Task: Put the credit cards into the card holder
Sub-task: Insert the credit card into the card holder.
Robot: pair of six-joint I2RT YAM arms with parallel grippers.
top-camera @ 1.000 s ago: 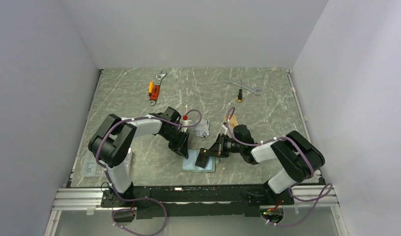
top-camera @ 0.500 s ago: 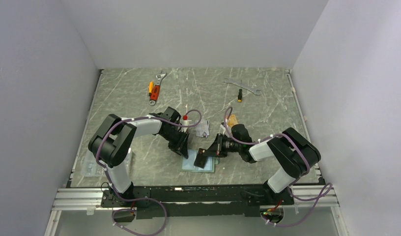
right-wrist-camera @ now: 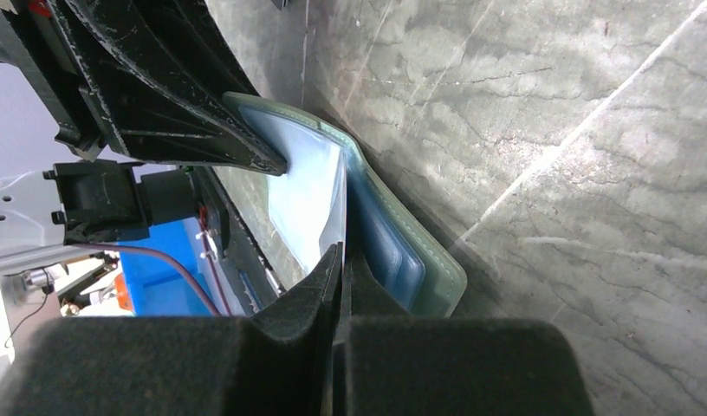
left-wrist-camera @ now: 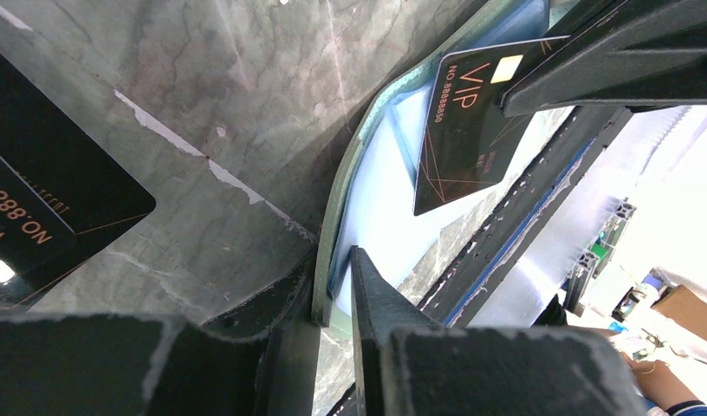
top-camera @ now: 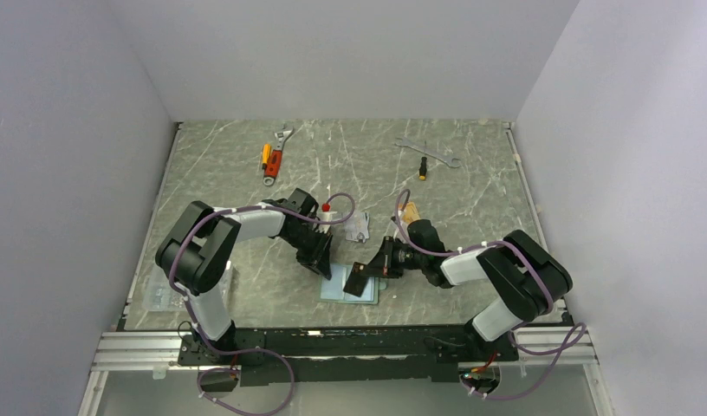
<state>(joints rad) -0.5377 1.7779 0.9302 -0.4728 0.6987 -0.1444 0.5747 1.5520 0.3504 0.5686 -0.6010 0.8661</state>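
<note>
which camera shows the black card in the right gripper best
Left wrist: the black card faces it, print readable. The top view shows a small dark shape; the right wrist sees it nearly edge-on.

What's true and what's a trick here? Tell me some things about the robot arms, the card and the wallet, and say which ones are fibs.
1. The right gripper holds a black card. True.
2. The card holder is snapped shut. False: it lies open, with its pale blue inside showing.
3. The left gripper pinches the card holder's edge. True.
4. The black card says GOLD on it. False: it says VIP.
5. The orange-handled wrench lies on top of the card holder. False: it lies well away from it, on the far part of the table.
</note>
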